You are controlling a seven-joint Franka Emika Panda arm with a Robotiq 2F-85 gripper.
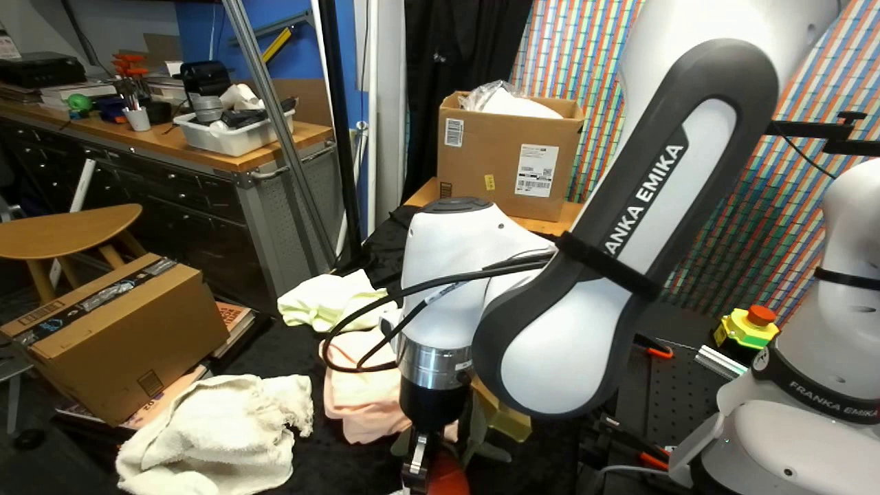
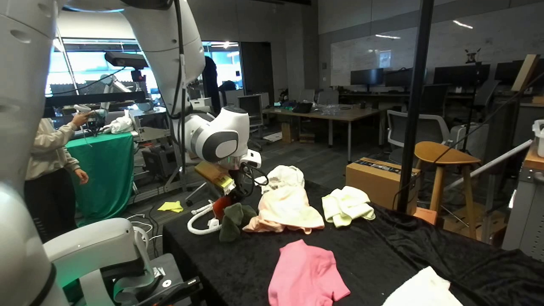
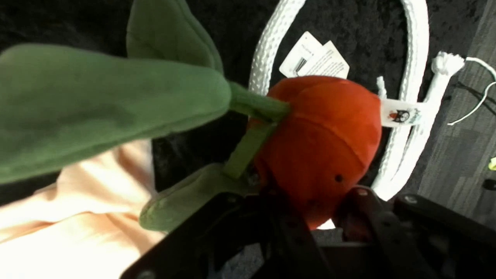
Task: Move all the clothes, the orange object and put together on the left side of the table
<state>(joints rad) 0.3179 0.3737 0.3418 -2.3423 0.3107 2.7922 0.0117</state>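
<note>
Orange-red plush fruit (image 3: pixel 325 131) with green fabric leaves (image 3: pixel 104 108), near the edge of the black-fabric tabletop (image 2: pixel 374 259). White braided rope (image 3: pixel 267 52) between plush and edge; grey floor (image 3: pixel 449 162) just beyond in wrist view. Pale pink cloth (image 2: pixel 289 208) beside leaves. Open room: black fabric between pale pink and bright pink cloth (image 2: pixel 304 272), more toward cream-yellow cloth (image 2: pixel 346 206). Arm (image 1: pixel 643 199) bent, wrist pointing down. End effector (image 3: pixel 316 205) low, jaws either side of plush; can't tell if clenched on it.

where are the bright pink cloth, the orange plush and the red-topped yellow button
Bright pink cloth (image 2: pixel 306 275): in an exterior view, middle of its fabric
Orange plush (image 3: pixel 322 144): in the wrist view, middle of its round body
Red-topped yellow button (image 1: pixel 742 328): in an exterior view, on its yellow housing
</note>
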